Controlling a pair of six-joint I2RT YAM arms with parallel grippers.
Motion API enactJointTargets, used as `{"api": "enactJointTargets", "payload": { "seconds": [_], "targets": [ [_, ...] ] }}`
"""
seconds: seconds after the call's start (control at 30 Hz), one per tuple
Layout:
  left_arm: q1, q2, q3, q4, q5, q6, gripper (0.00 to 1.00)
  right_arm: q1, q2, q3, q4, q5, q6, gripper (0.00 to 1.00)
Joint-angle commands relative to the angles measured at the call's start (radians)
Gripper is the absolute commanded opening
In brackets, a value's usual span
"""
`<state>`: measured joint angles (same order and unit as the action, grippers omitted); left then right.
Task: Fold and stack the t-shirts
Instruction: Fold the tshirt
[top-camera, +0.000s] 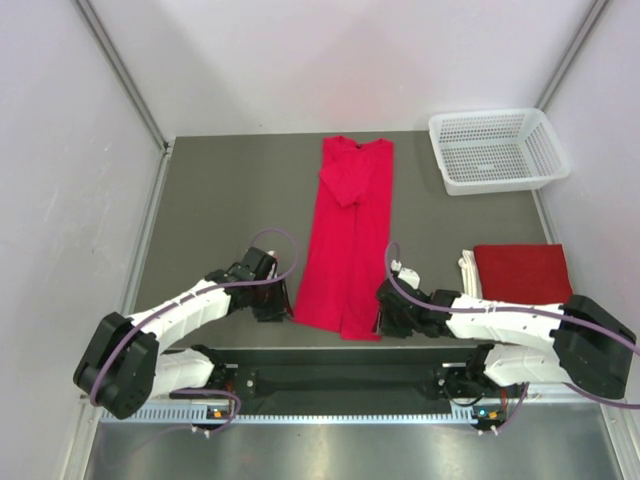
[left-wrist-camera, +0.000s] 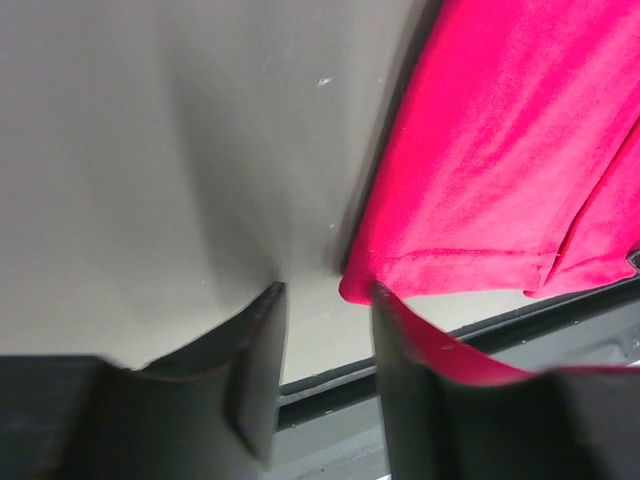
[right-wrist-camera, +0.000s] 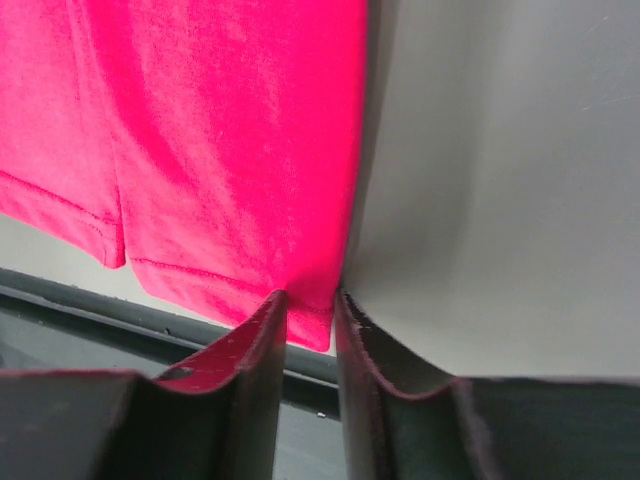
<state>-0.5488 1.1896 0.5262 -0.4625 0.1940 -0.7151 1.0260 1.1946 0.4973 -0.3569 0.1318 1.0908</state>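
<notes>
A red t-shirt (top-camera: 345, 240) lies on the grey table as a long narrow strip, neck at the far end, one sleeve folded over near the top. My left gripper (top-camera: 275, 305) is open at its near left corner; in the left wrist view (left-wrist-camera: 325, 290) the hem corner (left-wrist-camera: 360, 285) lies just past the right finger. My right gripper (top-camera: 383, 320) is at the near right corner; in the right wrist view (right-wrist-camera: 313, 295) its jaws stand a narrow gap apart, straddling the hem corner (right-wrist-camera: 310, 325). A second red t-shirt (top-camera: 522, 272) lies folded at the right.
A white mesh basket (top-camera: 497, 150) stands at the back right corner. A white folded edge (top-camera: 468, 272) shows beside the folded shirt. The table's black front edge (right-wrist-camera: 120, 305) runs just below the shirt's hem. Grey walls close in both sides.
</notes>
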Motion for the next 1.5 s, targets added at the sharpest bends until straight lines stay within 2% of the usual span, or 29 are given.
{"api": "enactJointTargets", "payload": {
  "seconds": [0.0, 0.1, 0.13, 0.27, 0.33, 0.37, 0.5, 0.67, 0.93, 1.07, 1.17, 1.23, 1.33, 1.47],
  "targets": [
    [-0.002, -0.011, -0.008, 0.044, -0.008, 0.014, 0.42, 0.02, 0.005, -0.012, 0.03, 0.026, 0.024, 0.24],
    [-0.002, -0.019, -0.015, 0.047, 0.002, 0.011, 0.38, 0.023, -0.003, -0.02, 0.03, 0.026, 0.027, 0.19],
    [-0.002, -0.015, -0.017, 0.05, 0.011, 0.011, 0.34, 0.025, -0.009, -0.023, 0.026, 0.025, 0.029, 0.13],
    [-0.002, -0.002, -0.022, 0.058, 0.025, 0.006, 0.29, 0.026, -0.046, -0.028, -0.011, 0.035, 0.029, 0.0],
    [-0.002, -0.008, -0.022, 0.056, 0.025, 0.003, 0.31, 0.025, -0.073, -0.031, -0.042, 0.049, 0.027, 0.0],
    [-0.002, -0.016, -0.022, 0.056, 0.024, 0.0, 0.39, 0.025, -0.081, -0.029, -0.045, 0.052, 0.027, 0.0],
    [-0.003, -0.05, -0.025, 0.082, 0.059, -0.017, 0.56, 0.025, -0.104, -0.042, -0.05, 0.049, 0.029, 0.0],
    [-0.008, -0.033, -0.043, 0.134, 0.113, -0.044, 0.56, 0.025, -0.101, -0.059, -0.04, 0.045, 0.029, 0.0],
    [-0.013, -0.004, -0.071, 0.157, 0.116, -0.053, 0.46, 0.025, -0.109, -0.062, -0.045, 0.042, 0.032, 0.0],
    [-0.019, -0.027, -0.051, 0.089, 0.061, -0.072, 0.43, 0.025, -0.11, -0.06, -0.047, 0.038, 0.032, 0.0],
    [-0.02, -0.09, -0.032, 0.048, 0.022, -0.095, 0.54, 0.025, -0.11, -0.06, -0.05, 0.037, 0.034, 0.0],
    [-0.02, -0.142, -0.025, 0.053, 0.03, -0.109, 0.58, 0.025, -0.113, -0.06, -0.053, 0.038, 0.034, 0.0],
    [-0.02, -0.157, -0.012, 0.073, 0.038, -0.109, 0.6, 0.025, -0.119, -0.062, -0.056, 0.037, 0.037, 0.0],
    [-0.02, -0.087, -0.006, 0.09, 0.047, -0.087, 0.57, 0.025, -0.119, -0.06, -0.057, 0.042, 0.035, 0.0]
  ]
}}
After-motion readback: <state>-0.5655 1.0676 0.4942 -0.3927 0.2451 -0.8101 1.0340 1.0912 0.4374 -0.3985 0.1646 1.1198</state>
